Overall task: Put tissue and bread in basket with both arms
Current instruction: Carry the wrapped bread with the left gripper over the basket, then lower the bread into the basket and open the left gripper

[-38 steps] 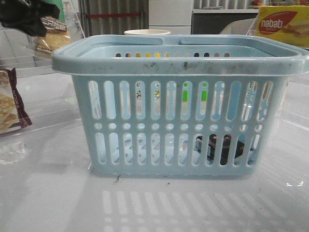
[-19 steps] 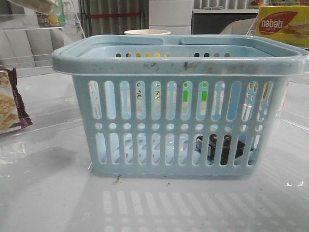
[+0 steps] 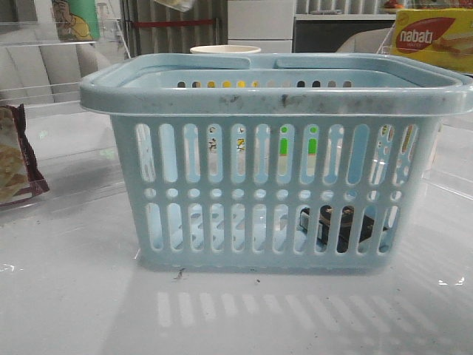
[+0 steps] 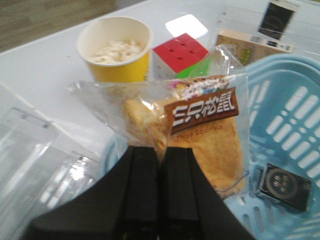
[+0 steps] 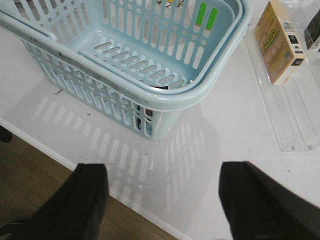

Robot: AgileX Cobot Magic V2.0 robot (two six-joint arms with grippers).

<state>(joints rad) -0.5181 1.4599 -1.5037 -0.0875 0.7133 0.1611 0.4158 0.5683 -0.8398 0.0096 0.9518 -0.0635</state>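
- The left gripper [image 4: 159, 165] has its jaws pressed nearly together on the clear wrapper of the bread [image 4: 200, 135], which hangs above the basket's [image 3: 273, 100] interior in the left wrist view.
- The bread's brown label band with white characters faces the wrist camera; the wrapper's loose end spreads out past the pack.
- The tissue [image 4: 284, 186] lies flat on the basket floor; from the front it shows as a dark shape [image 3: 340, 225] behind the slots at the lower right.
- The right gripper [image 5: 165, 200] has its jaws spread wide and holds nothing; it is over the near edge of the bench [image 5: 225, 125], just off a basket corner.
- A yellow cup [image 4: 116, 50] and a coloured cube [image 4: 180, 52] stand on the bench beyond the basket.
- A snack bag [image 3: 18, 159] lies at the far left of the bench.
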